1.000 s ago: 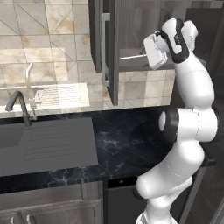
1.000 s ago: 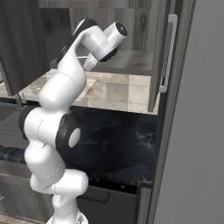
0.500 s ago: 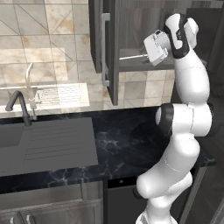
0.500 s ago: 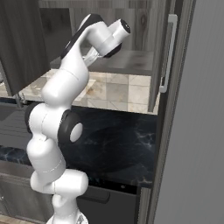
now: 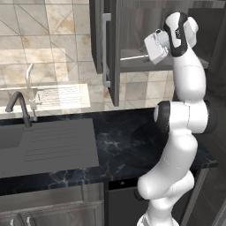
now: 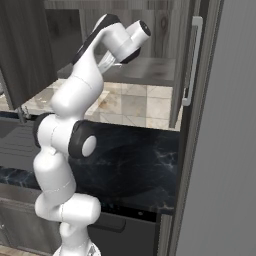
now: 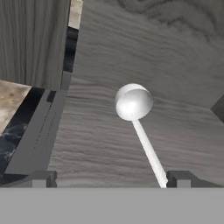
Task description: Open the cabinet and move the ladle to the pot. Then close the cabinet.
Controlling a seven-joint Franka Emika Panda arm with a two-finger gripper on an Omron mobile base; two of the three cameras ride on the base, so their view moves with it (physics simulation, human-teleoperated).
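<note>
The cabinet (image 5: 113,53) stands open, its left door swung out with a long silver handle (image 5: 105,50). On its shelf (image 7: 96,140) lies the ladle (image 7: 133,102), ball bowl away from me and thin handle (image 7: 148,151) running back toward my right fingertip (image 7: 181,178). My gripper (image 7: 111,180) is open just above the shelf, with the handle's near end between the tips, close to the right one, untouched. From the left base view the ladle's handle (image 5: 132,57) pokes out beside my hand (image 5: 154,46). The pot is out of view.
The cabinet's right door (image 6: 182,65) hangs open beside a tall grey panel (image 6: 225,125). Below lies a black marble counter (image 5: 132,141) with a grey sink (image 5: 44,145) and dark faucet (image 5: 20,108) at the left. Tiled wall behind.
The arm has stretched upward and the hand has pushed a little deeper into the cabinet toward the ladle. The jaws have stayed open.
</note>
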